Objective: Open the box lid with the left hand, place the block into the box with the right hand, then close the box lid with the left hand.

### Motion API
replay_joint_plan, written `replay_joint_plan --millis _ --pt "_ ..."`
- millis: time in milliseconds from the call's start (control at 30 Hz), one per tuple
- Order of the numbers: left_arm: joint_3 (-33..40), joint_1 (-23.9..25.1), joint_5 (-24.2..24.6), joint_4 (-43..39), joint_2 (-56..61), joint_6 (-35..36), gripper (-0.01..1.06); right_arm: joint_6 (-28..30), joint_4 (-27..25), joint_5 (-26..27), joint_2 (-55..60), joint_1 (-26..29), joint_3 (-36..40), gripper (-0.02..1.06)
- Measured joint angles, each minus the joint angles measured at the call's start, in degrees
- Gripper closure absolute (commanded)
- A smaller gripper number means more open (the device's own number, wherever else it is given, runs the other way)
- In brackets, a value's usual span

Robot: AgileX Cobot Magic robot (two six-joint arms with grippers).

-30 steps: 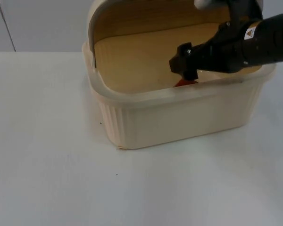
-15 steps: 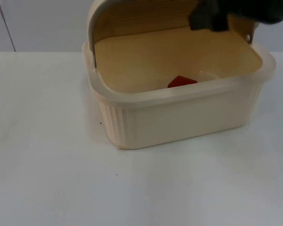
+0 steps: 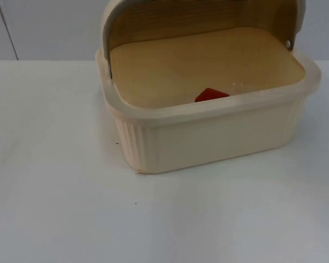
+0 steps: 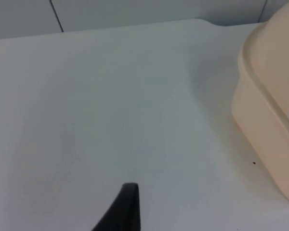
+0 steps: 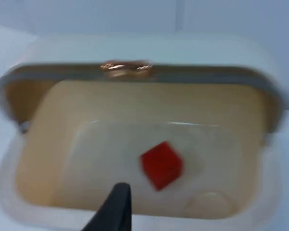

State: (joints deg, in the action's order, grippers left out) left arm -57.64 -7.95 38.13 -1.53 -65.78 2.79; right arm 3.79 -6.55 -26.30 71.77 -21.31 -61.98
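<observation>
We see the red block (image 3: 211, 95) lying inside the cream box (image 3: 208, 137), lid (image 3: 197, 19) raised; both claws' states unclear. A careless left-claw push could shove the box across the worktop (image 3: 55, 208).

top cam sits up front, looking down and forward at the box (image 3: 208, 126) on the table (image 3: 55, 208). left wrist cam hangs low off to the side, catching the box's outer wall. right wrist cam peers straight into it from close, shared with top
</observation>
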Motion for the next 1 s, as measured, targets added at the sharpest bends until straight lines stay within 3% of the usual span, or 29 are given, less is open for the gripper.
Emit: replay_joint_plan --millis 167,200,233,333,467,1000 --pt "0.0 0.0 -0.6 0.0 0.0 0.0 0.0 2.0 0.2 -2.8 -6.3 14.4 0.0 0.0" --pt "0.0 0.0 -0.6 0.0 0.0 0.0 0.0 2.0 0.2 -2.8 -6.3 14.4 0.0 0.0" --pt "0.0 0.0 -0.7 0.0 0.0 0.0 0.0 3.0 0.9 -3.6 -8.3 19.3 0.0 0.0" --pt "0.0 0.0 -0.8 0.0 0.0 0.0 0.0 4.0 3.6 -6.0 -11.2 27.1 0.0 0.0" --pt "0.0 0.0 -0.8 0.0 0.0 0.0 0.0 4.1 4.7 -7.4 -12.7 30.3 0.0 0.0" --pt "0.0 0.0 -1.0 -0.1 0.0 4.0 0.0 4.0 4.7 -8.8 -13.0 30.4 0.0 0.0"
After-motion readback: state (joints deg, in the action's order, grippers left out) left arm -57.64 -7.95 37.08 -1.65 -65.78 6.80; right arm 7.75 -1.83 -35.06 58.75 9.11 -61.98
